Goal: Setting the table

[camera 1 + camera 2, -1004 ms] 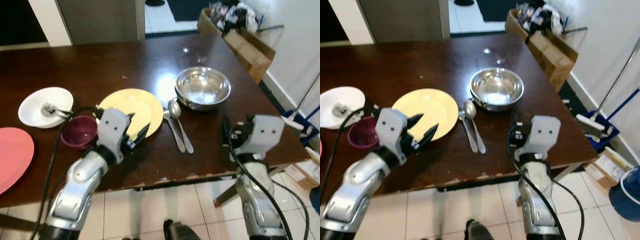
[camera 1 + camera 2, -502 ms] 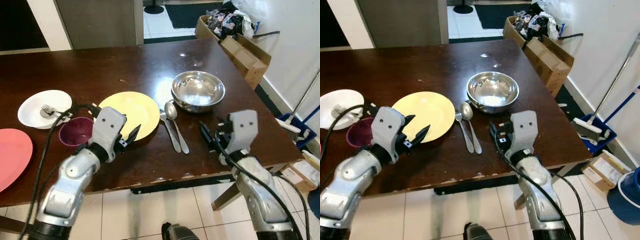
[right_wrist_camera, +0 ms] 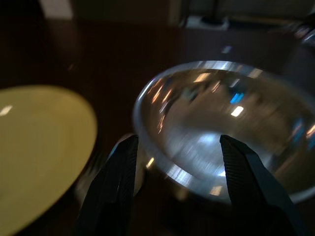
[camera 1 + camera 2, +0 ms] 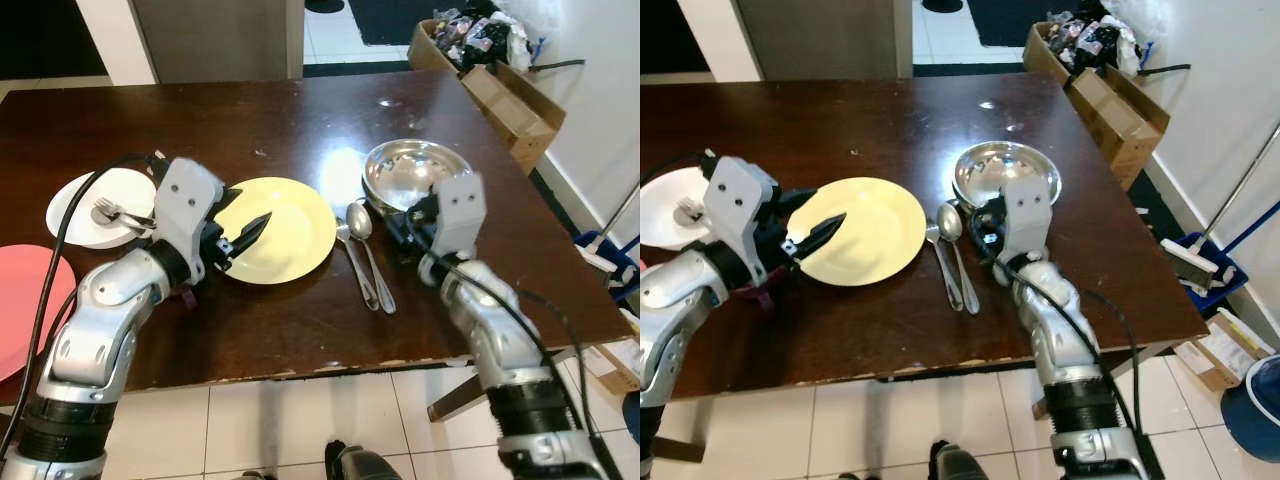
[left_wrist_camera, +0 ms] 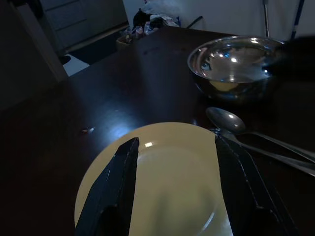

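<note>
Right gripper [image 3: 174,189] wide open and empty, with the near rim of the steel bowl [image 4: 415,172] dead ahead between its fingers, so it is the nearer arm for the bowl. Left gripper [image 5: 174,189] is also open and empty, hovering above the yellow plate [image 4: 283,226]; a fork and a spoon [image 4: 367,258] lie between plate and bowl, long axis toward the table edge.

Home dining area, dark wooden table [image 4: 300,110] laid with dishes, white tiled floor [image 4: 300,420], cardboard boxes [image 4: 510,85] by wall

Yellow plate [image 4: 283,228] flat, fork and spoon beside, steel bowl [image 4: 405,172] upright.
</note>
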You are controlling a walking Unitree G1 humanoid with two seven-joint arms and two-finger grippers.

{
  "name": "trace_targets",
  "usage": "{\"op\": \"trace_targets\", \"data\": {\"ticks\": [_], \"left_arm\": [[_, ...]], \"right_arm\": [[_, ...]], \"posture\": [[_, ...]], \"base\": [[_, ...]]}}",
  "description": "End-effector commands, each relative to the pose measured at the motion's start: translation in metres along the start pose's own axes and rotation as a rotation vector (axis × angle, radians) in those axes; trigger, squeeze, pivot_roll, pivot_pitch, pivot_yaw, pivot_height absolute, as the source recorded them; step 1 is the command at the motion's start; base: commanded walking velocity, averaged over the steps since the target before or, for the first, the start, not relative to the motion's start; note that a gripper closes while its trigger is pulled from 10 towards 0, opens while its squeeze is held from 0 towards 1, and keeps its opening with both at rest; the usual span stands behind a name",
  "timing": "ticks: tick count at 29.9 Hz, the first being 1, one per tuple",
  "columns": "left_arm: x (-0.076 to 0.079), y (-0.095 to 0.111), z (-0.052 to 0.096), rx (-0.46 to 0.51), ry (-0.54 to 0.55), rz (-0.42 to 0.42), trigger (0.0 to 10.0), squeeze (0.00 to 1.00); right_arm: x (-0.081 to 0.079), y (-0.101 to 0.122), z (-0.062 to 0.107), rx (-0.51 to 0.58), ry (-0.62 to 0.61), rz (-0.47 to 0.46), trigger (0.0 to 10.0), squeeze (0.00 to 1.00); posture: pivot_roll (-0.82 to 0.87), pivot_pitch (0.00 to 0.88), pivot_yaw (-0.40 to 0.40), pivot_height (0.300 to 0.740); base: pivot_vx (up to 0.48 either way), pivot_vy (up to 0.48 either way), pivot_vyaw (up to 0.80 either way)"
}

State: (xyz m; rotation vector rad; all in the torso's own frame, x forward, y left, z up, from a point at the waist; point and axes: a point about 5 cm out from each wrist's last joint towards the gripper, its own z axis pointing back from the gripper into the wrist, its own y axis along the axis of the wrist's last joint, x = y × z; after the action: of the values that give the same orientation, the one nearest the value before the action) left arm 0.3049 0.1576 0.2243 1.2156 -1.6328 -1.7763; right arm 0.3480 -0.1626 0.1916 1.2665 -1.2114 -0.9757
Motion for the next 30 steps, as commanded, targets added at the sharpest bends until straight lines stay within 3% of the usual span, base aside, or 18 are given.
{"op": "trace_targets", "data": {"ticks": [1,2,6,7,8,10,11,12,13,17,19,20,22,23,30], "left_arm": [[0.006,-0.001,-0.003,-0.010,-0.015,0.014,10.0,0.32],[0.007,0.000,-0.004,-0.007,-0.020,0.022,10.0,0.32],[0.008,0.000,-0.005,-0.008,-0.028,0.026,10.0,0.32],[0.008,0.000,-0.006,-0.008,-0.026,0.026,10.0,0.33],[0.009,0.001,-0.006,0.000,-0.024,0.037,10.0,0.33],[0.009,0.002,-0.007,0.002,-0.024,0.044,10.0,0.33],[0.009,0.002,-0.007,0.001,-0.024,0.040,10.0,0.33],[0.009,0.002,-0.007,0.001,-0.024,0.040,10.0,0.33],[0.008,0.002,-0.008,0.000,-0.028,0.032,10.0,0.33],[0.005,0.005,-0.009,0.002,-0.036,0.025,10.0,0.33],[0.004,0.005,-0.010,0.002,-0.037,0.021,10.0,0.33],[0.001,0.006,-0.010,0.002,-0.038,0.015,10.0,0.33],[0.001,0.006,-0.010,0.002,-0.038,0.015,10.0,0.33],[0.001,0.007,-0.009,0.002,-0.037,0.012,10.0,0.33],[0.003,0.004,-0.004,-0.010,-0.028,0.015,10.0,0.33]], "right_arm": [[0.019,0.003,-0.001,0.000,-0.063,0.125,10.0,0.00],[0.028,0.005,-0.002,-0.001,-0.078,0.180,10.0,0.00],[0.047,0.007,-0.002,-0.003,-0.111,0.187,10.0,0.00],[0.061,0.007,0.001,-0.008,-0.156,0.141,10.0,0.00],[0.089,0.006,0.009,-0.011,-0.269,0.069,10.0,0.00],[0.097,0.006,0.012,-0.010,-0.306,0.050,10.0,0.00],[0.106,0.006,0.014,0.005,-0.351,-0.009,10.0,0.00],[0.106,0.006,0.014,0.005,-0.351,-0.009,10.0,0.00],[0.121,0.011,0.017,0.055,-0.411,-0.114,10.0,0.00],[0.137,0.019,0.011,0.084,-0.446,-0.193,10.0,0.00],[0.141,0.022,0.006,0.070,-0.456,-0.225,10.0,0.00],[0.143,0.025,-0.005,0.023,-0.437,-0.296,10.0,0.00],[0.143,0.025,-0.005,0.023,-0.437,-0.296,10.0,0.00],[0.138,0.028,-0.017,-0.036,-0.363,-0.343,10.0,0.00],[0.131,0.020,-0.027,-0.180,-0.310,-0.374,10.0,0.00]], "posture": [[-0.09,0.121,0.064,0.740],[-0.10,0.121,0.066,0.740],[-0.09,0.119,0.070,0.740],[-0.09,0.118,0.073,0.740],[-0.09,0.118,0.078,0.740],[-0.09,0.118,0.078,0.740],[-0.09,0.116,0.083,0.740],[-0.09,0.116,0.083,0.740],[-0.09,0.113,0.098,0.740],[-0.08,0.108,0.110,0.740],[-0.08,0.105,0.113,0.740],[-0.07,0.104,0.113,0.740],[-0.07,0.104,0.113,0.740],[-0.07,0.105,0.108,0.740],[-0.06,0.112,0.093,0.740]], "base": [[0.000,0.000,0.00],[0.000,0.000,0.00],[0.000,0.000,0.00],[0.000,0.000,0.00],[0.000,0.000,0.00],[0.000,0.000,0.00],[0.000,0.000,0.00],[0.000,0.000,0.00],[0.000,0.000,0.00],[0.000,0.000,0.00],[0.000,0.000,0.00],[0.000,0.000,0.00],[0.000,0.000,0.00],[0.000,0.000,0.00],[0.000,0.000,0.00]]}}
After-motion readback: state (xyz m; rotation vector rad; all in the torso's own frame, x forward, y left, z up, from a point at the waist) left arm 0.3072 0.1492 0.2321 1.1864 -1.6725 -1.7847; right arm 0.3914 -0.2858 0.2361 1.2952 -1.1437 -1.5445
